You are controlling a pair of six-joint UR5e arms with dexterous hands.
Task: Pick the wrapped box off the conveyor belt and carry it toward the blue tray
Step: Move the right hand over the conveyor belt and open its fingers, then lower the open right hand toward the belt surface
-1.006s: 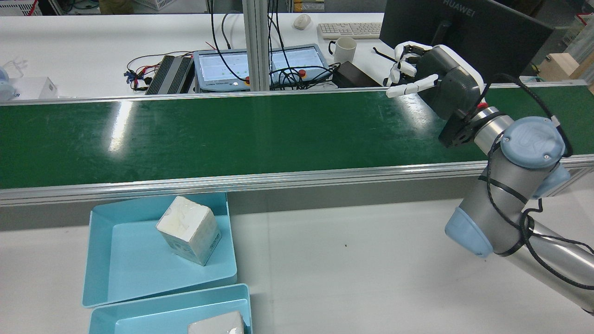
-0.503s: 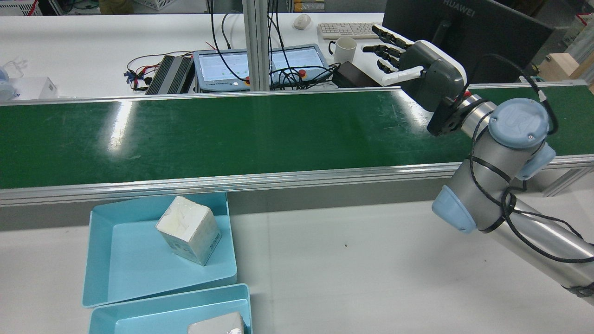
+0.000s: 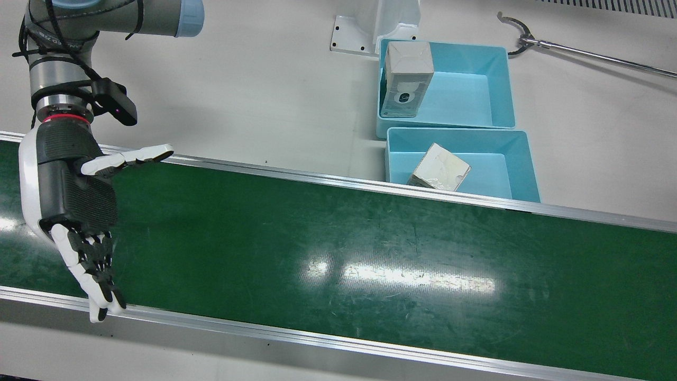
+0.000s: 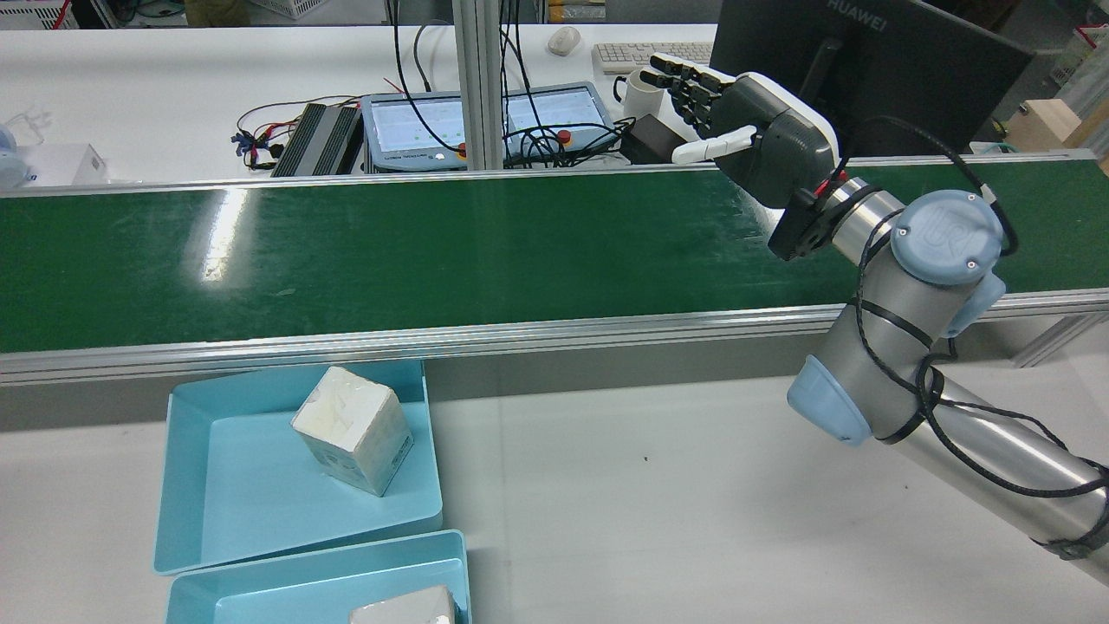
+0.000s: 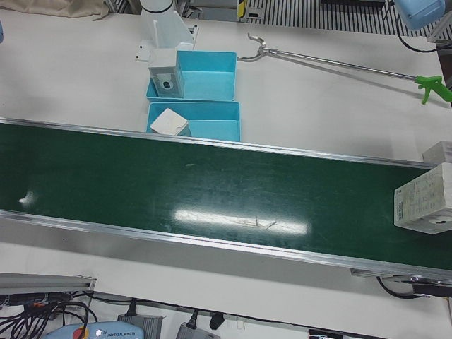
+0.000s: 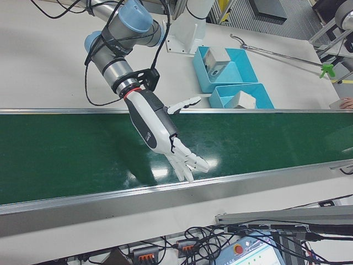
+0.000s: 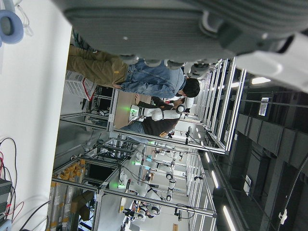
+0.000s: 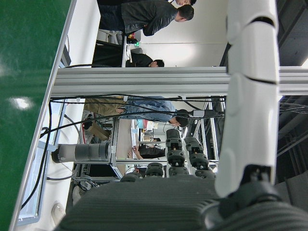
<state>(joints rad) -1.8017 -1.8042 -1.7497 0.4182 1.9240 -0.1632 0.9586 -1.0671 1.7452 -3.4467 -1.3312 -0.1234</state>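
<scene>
Looking down in the front view, you have the right hand (image 3: 71,206) spread flat over the green conveyor belt (image 3: 370,248), fingers apart, holding nothing; two blue trays (image 3: 497,79) beside the belt each hold a wrapped box (image 3: 406,79). Rear view: your right hand (image 4: 745,121) hovers above the belt's far edge, well apart from the near tray (image 4: 217,485). Left-front view: a wrapped box (image 5: 424,207) sits on the belt at its right end, and a reach tool (image 5: 339,62) lies on the table. Right-front view: fingers (image 6: 187,160) splayed. Left hand view: only the hand's grey underside shows; you cannot tell its state.
</scene>
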